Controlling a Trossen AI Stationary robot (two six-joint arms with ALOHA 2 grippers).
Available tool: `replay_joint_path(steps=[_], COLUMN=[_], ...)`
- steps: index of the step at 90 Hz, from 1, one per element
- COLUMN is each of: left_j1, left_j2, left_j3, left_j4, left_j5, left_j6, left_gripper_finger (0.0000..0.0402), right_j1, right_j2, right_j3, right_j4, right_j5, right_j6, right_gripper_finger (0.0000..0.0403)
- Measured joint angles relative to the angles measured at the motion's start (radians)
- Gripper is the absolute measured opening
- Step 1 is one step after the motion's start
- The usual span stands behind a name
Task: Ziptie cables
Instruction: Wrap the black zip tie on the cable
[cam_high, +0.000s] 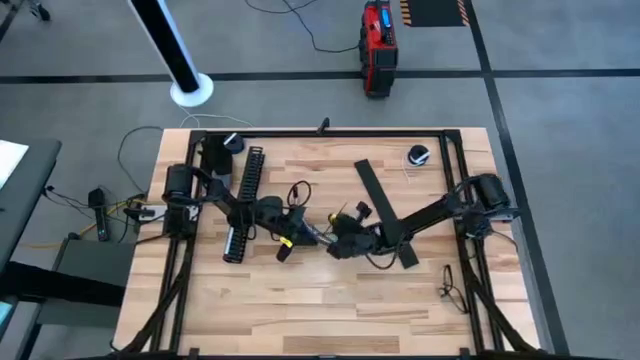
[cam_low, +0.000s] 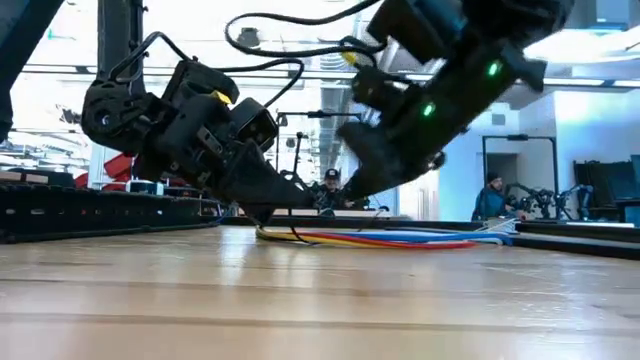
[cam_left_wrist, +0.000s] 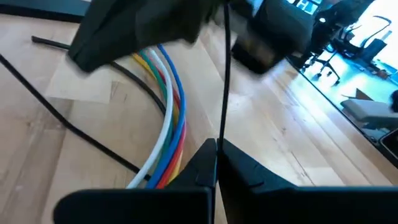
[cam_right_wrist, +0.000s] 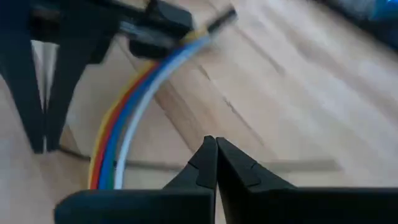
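The cables (cam_high: 310, 233), a bundle of white, blue, red and yellow wires, lie on the wooden table near its middle; they also show in the low view (cam_low: 390, 238) and in both wrist views (cam_left_wrist: 171, 112) (cam_right_wrist: 121, 130). My left gripper (cam_high: 292, 236) (cam_left_wrist: 216, 157) stands at their left end, shut on a thin black ziptie (cam_left_wrist: 224, 74). My right gripper (cam_high: 334, 241) (cam_right_wrist: 216, 155) is at their right end, shut, with nothing visible between its fingers. Whether it touches the cables cannot be told. My left gripper pinches the thin black ziptie between its two fingertips, at the strip's near end (cam_left_wrist: 218, 138). From there the strip runs straight away from the fingers, past the bend of the cables. The fingers slant down toward the table from its left side.
A long black comb-slotted channel (cam_high: 243, 200) lies to the left of my left gripper. Under my right arm lies a flat black strip (cam_high: 385, 212). A small round black object (cam_high: 418, 155) sits at the far right and a loose black wire (cam_high: 452, 288) at the near right. Thin black wires (cam_left_wrist: 74, 127) cross the wood.
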Motion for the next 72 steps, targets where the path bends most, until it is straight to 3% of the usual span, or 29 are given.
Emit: replay_joint_path(steps=[14, 30, 53, 72], left_j1=[-0.009, -0.009, -0.009, -0.009], left_j2=[0.000, 0.000, 0.000, 0.000], left_j3=[0.000, 0.003, 0.004, 0.015], left_j4=[-0.001, -0.027, -0.054, -0.070], left_j5=[-0.034, -0.073, -0.084, -0.086], left_j6=[-0.001, 0.014, 0.023, 0.027], left_gripper_finger=[0.0000, 0.0000, 0.0000, 0.0000], right_j1=[-0.047, -0.065, -0.073, -0.094], right_j2=[-0.054, 0.024, 0.101, 0.106], right_j3=[-0.001, 0.000, 0.003, 0.000], right_j4=[-0.226, -0.038, 0.075, 0.083], right_j5=[-0.146, -0.291, -0.256, -0.166], right_j6=[0.320, 0.387, 0.470, 0.465], right_gripper_finger=[0.0020, 0.0091, 0.0194, 0.0207])
